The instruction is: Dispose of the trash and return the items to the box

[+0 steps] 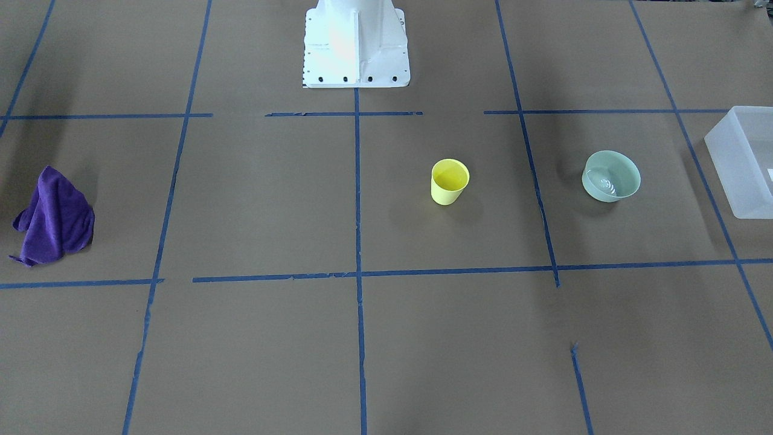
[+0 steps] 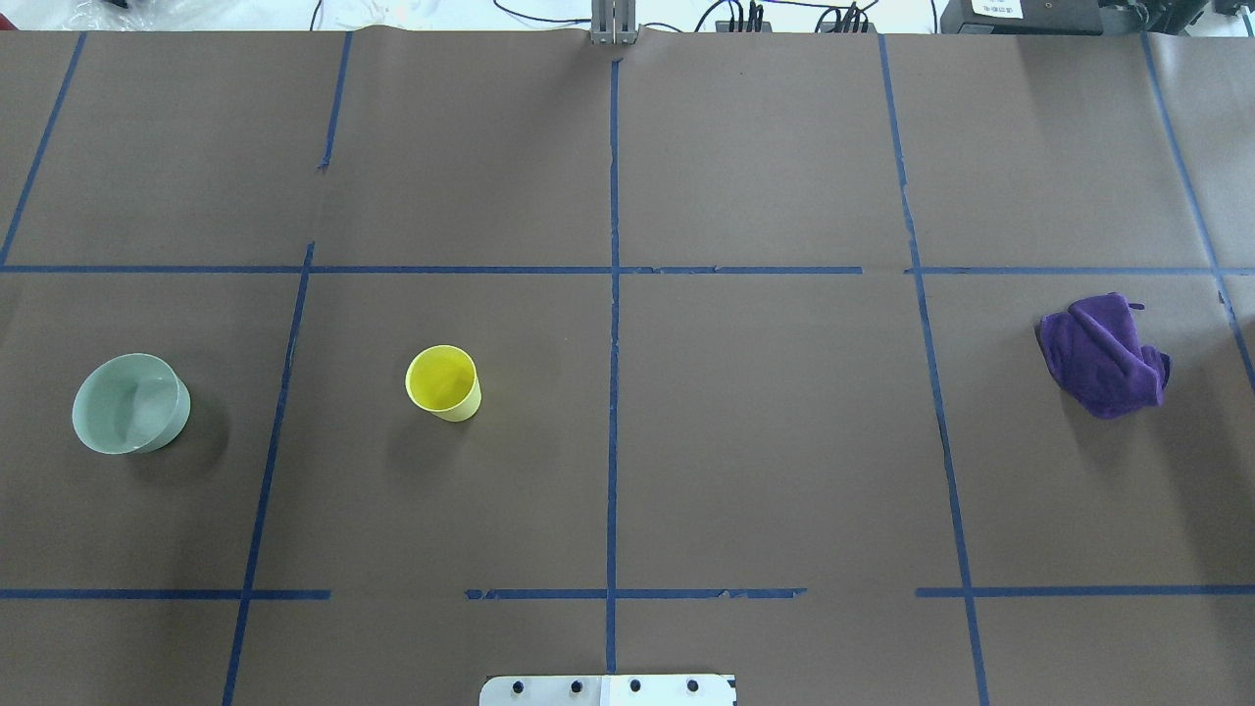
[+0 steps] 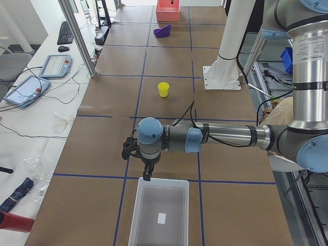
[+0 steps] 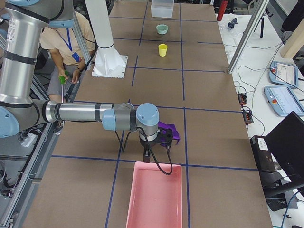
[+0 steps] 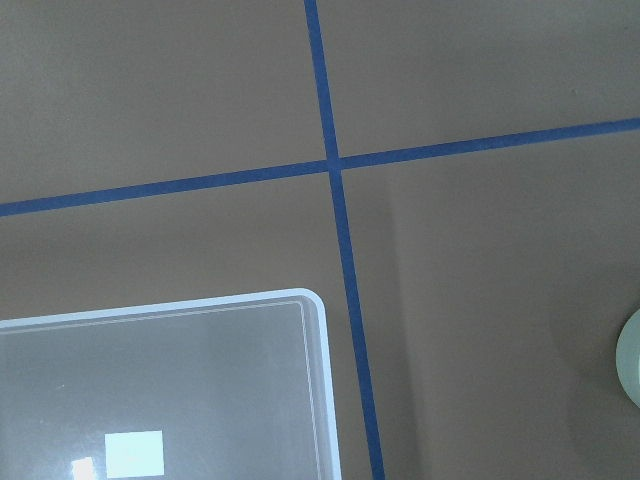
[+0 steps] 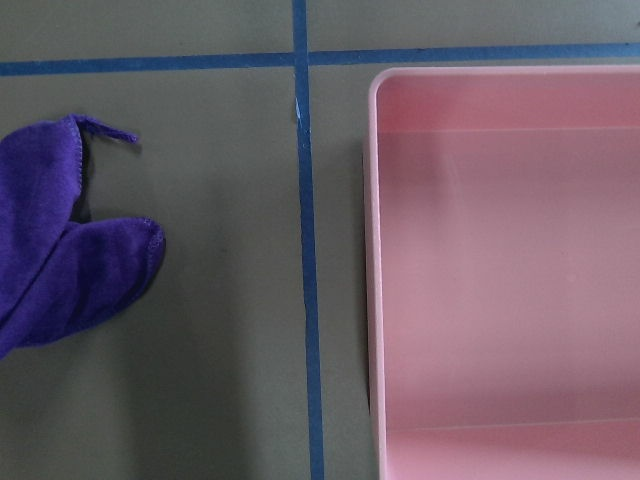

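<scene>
The yellow cup (image 1: pixel 450 181) stands upright near the table's middle and also shows in the overhead view (image 2: pixel 443 382). The mint-green bowl (image 1: pixel 611 176) sits upright between the cup and the frosted white box (image 1: pixel 734 169). My left gripper (image 3: pixel 147 175) hangs over the table just beyond the box's rim (image 3: pixel 134 215); I cannot tell whether it is open or shut. The left wrist view shows the box's corner (image 5: pixel 322 380) and the bowl's edge (image 5: pixel 630 360). My right gripper (image 4: pixel 147 155) hangs at the pink bin's edge; its state cannot be told.
A crumpled purple cloth (image 2: pixel 1103 355) lies on the table's right side, next to the pink bin (image 6: pixel 372 250). The arms' white base (image 1: pixel 356 54) stands at the table's back middle. An operator sits behind the base in the exterior right view.
</scene>
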`<state>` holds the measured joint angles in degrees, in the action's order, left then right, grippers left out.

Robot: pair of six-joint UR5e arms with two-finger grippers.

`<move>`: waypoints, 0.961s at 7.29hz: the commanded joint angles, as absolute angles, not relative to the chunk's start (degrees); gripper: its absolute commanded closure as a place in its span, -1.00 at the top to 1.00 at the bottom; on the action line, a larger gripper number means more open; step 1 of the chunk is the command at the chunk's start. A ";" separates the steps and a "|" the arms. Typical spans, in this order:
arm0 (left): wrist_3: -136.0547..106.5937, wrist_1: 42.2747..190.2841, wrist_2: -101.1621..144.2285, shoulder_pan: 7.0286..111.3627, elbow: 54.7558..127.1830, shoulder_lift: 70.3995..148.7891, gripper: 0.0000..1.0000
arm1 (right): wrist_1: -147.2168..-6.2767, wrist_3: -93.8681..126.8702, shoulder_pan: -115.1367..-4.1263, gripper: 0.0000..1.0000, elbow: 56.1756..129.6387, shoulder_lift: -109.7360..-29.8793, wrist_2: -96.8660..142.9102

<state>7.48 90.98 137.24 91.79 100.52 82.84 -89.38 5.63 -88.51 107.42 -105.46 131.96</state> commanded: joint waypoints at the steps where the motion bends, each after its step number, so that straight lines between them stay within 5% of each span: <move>1: 7.73 92.80 137.11 91.85 101.16 83.58 1.00 | -89.47 5.54 -88.59 1.00 107.84 -104.59 131.92; 7: 7.21 118.53 137.11 83.52 100.73 87.00 1.00 | -88.08 4.48 -83.50 1.00 112.13 -103.46 131.03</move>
<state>7.24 112.32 137.27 86.52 101.09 85.68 -88.90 4.08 -83.97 110.77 -104.76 129.43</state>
